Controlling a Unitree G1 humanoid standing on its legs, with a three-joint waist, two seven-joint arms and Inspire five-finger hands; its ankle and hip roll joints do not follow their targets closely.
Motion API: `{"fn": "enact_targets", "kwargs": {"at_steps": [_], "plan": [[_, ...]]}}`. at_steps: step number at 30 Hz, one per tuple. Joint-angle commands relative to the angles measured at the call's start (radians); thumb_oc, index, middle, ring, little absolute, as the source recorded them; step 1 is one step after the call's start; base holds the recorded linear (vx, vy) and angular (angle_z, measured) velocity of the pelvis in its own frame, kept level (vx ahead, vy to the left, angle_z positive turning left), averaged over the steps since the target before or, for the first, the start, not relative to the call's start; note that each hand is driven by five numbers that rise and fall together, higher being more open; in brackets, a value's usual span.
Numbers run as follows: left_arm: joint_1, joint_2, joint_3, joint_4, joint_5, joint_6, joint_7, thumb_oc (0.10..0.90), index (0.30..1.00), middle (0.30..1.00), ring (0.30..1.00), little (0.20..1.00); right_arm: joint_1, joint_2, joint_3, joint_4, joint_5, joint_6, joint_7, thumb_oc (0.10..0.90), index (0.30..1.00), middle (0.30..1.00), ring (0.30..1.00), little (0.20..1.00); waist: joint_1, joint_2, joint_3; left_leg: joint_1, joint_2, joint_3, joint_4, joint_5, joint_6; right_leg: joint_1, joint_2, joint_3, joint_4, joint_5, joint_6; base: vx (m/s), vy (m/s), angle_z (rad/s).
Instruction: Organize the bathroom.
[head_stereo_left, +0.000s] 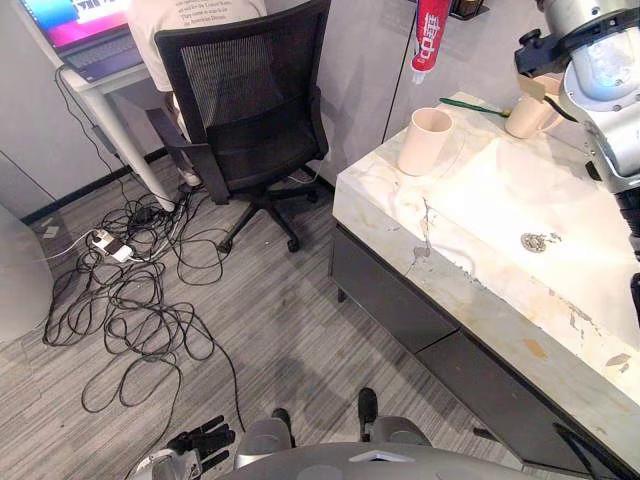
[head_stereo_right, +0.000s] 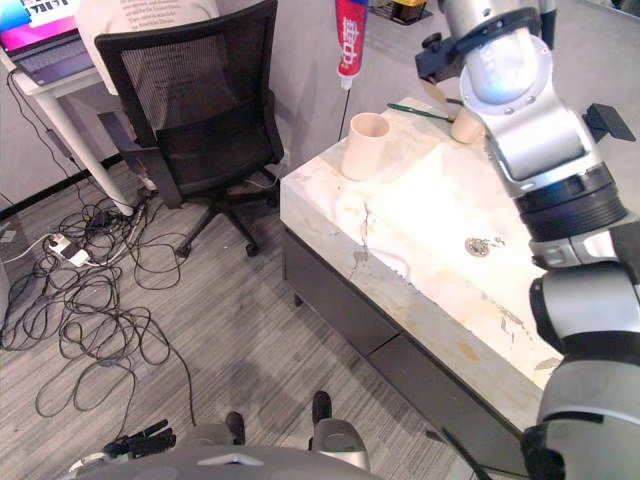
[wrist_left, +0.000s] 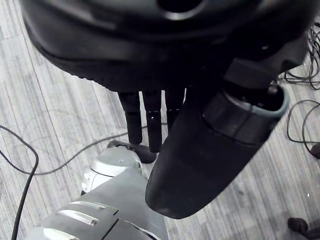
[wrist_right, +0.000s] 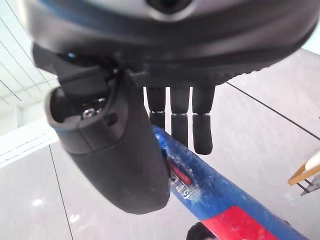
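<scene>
A red and blue toothpaste tube (head_stereo_left: 430, 40) hangs cap-down in the air above the far left end of the marble counter (head_stereo_left: 390, 205). In the right wrist view my right hand (wrist_right: 115, 150) pinches the tube (wrist_right: 210, 195) between its thumb and its fingers (wrist_right: 180, 120). Below the tube a beige cup (head_stereo_left: 425, 141) stands upright near the counter's corner. A second beige cup (head_stereo_left: 527, 115) stands further back, partly behind my right arm. Between them lies a green toothbrush (head_stereo_left: 475, 106). My left hand (head_stereo_left: 200, 440) hangs low over the floor with straight fingers (wrist_left: 150, 125).
The sink basin with its drain (head_stereo_left: 540, 241) takes the counter's right part. A black office chair (head_stereo_left: 250, 100) stands left of the counter, with a person in a white shirt (head_stereo_left: 190, 20) seated behind it at a desk with a laptop (head_stereo_left: 85, 30). Tangled cables (head_stereo_left: 130, 290) cover the floor.
</scene>
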Motion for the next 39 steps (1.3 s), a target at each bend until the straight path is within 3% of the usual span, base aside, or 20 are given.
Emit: {"fn": "enact_targets", "kwargs": {"at_steps": [1, 18, 39], "plan": [[0.026, 0.09, -0.02, -0.005, -0.036, -0.018, 0.004, 0.626, 0.639, 0.639, 0.639, 0.639, -0.141, -0.006, -0.07, 0.053, -0.027, -0.051, -0.095, 0.4, 0.3, 0.3, 0.3, 0.3, 0.034, 0.009, -0.061, 0.039, -0.019, 0.107, -0.009, -0.058, 0.037, -0.033, 0.004, 0.013, 0.074, -0.148, 0.067, 0.04, -0.072, 0.11], [0.051, 0.088, -0.025, -0.017, -0.009, -0.017, 0.0, 0.623, 0.634, 0.634, 0.634, 0.634, -0.233, -0.037, 0.019, 0.252, 0.028, -0.087, -0.096, 0.4, 0.3, 0.3, 0.3, 0.3, 0.041, 0.015, -0.074, 0.035, 0.052, 0.087, -0.009, -0.021, -0.016, 0.0, 0.028, -0.013, 0.04, -0.162, 0.035, 0.04, -0.091, 0.08], [0.02, 0.077, -0.045, -0.012, -0.032, -0.041, -0.036, 0.624, 0.636, 0.636, 0.636, 0.636, -0.198, 0.003, -0.003, 0.266, 0.004, -0.059, -0.058, 0.4, 0.3, 0.3, 0.3, 0.3, 0.005, 0.051, -0.04, 0.026, 0.047, 0.088, -0.001, -0.022, -0.024, -0.039, 0.011, 0.007, 0.081, -0.173, 0.026, -0.01, 0.01, 0.02]]}}
